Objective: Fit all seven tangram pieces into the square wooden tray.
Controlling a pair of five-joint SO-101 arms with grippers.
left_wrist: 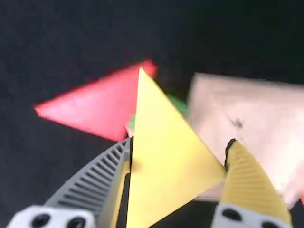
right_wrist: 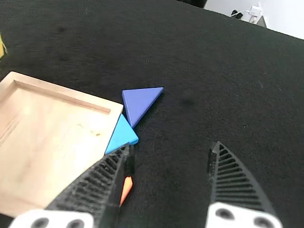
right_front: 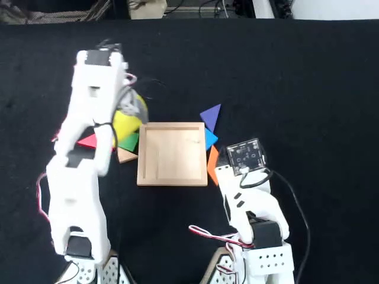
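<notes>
The square wooden tray (right_front: 172, 177) lies mid-table with nothing in it. My left gripper (left_wrist: 178, 159) is shut on a large yellow triangle (left_wrist: 164, 156), held lifted just left of the tray; the same yellow triangle (right_front: 124, 123) shows under the left arm from above. Below it lie a red triangle (left_wrist: 95, 107) and a green piece (left_wrist: 176, 105). A tan piece (right_front: 125, 156) rests by the tray's left side. My right gripper (right_wrist: 168, 159) stands open over bare cloth beside the tray's right edge, near a dark blue triangle (right_wrist: 140, 102), a light blue piece (right_wrist: 121, 137) and an orange piece (right_wrist: 126, 189).
Black cloth covers the whole table (right_front: 284, 77). The right arm's wrist board (right_front: 246, 156) and cables sit just right of the tray. Cables and equipment lie beyond the table's far edge.
</notes>
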